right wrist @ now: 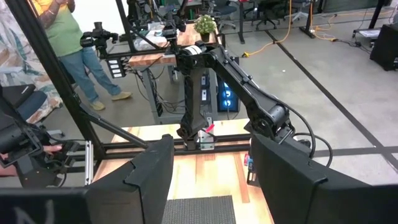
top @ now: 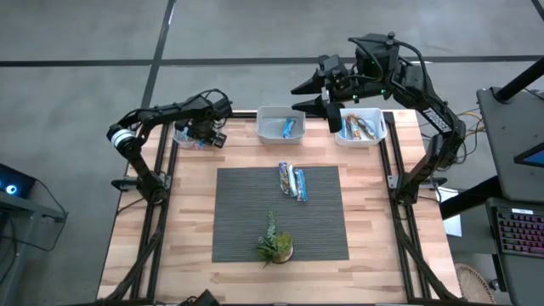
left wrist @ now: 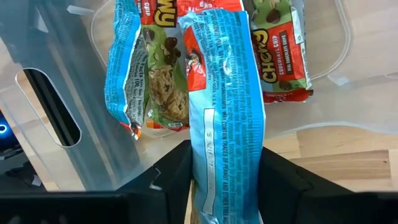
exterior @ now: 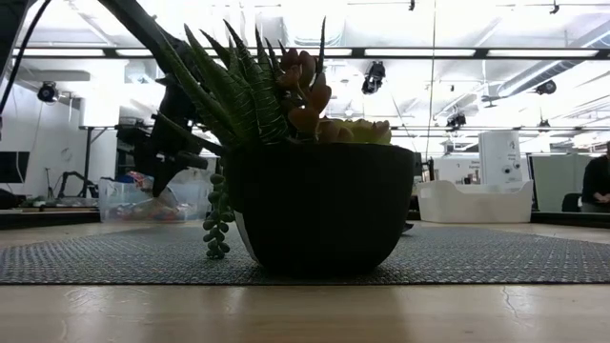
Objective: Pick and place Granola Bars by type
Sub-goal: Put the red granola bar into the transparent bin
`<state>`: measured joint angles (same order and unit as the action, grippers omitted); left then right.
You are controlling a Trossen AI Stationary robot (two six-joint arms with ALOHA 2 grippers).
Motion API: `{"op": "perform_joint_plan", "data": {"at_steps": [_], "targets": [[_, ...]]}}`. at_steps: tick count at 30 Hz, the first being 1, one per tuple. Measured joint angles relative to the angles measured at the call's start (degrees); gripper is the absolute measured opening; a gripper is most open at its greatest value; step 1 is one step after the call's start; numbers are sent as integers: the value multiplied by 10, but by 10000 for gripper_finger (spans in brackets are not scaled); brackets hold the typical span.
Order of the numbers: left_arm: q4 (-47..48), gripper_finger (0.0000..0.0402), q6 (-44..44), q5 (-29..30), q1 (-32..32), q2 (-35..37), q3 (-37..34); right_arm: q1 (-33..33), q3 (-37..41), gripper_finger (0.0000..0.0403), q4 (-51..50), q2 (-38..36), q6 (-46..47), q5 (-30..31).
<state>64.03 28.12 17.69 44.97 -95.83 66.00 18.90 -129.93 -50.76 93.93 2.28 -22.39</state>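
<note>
a blue-wrapped granola bar (left wrist: 225, 106) sits clamped between the left gripper's (left wrist: 225, 180) two fingers, hanging over the clear bin (top: 189, 136) at the table's far left corner, where more bars (left wrist: 149, 74) already lie. three bars (top: 293, 181) rest on the grey mat (top: 246, 212). the right gripper (right wrist: 208, 177) hangs raised above the far bins (top: 280, 123), fingers apart and holding nothing

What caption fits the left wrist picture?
Left gripper holding a blue granola bar over a clear bin of bars.
</note>
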Motion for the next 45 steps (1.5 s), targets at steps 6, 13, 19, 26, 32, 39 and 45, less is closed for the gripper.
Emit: {"op": "perform_joint_plan", "data": {"at_steps": [6, 13, 19, 26, 32, 39, 45], "targets": [[6, 132, 0, -1, 0, 0, 1, 0, 0, 205, 0, 0, -2, 0], [7, 97, -1, -9, 1, 0, 1, 0, 0, 205, 0, 0, -4, 0], [7, 76, -3, -11, 1, 0, 1, 0, 0, 205, 0, 0, -4, 0], [8, 73, -3, -11, 2, 2, 1, 0, 0, 205, 0, 0, -4, 0], [12, 73, -3, -12, 4, 14, 1, 0, 0, 205, 0, 0, -5, 0], [18, 73, 0, -12, 7, 38, 9, 0, 0, 205, 0, 0, -10, 0], [22, 73, 3, 2, 19, 43, 47, 0, 0, 205, 0, 0, -10, 0]]}}
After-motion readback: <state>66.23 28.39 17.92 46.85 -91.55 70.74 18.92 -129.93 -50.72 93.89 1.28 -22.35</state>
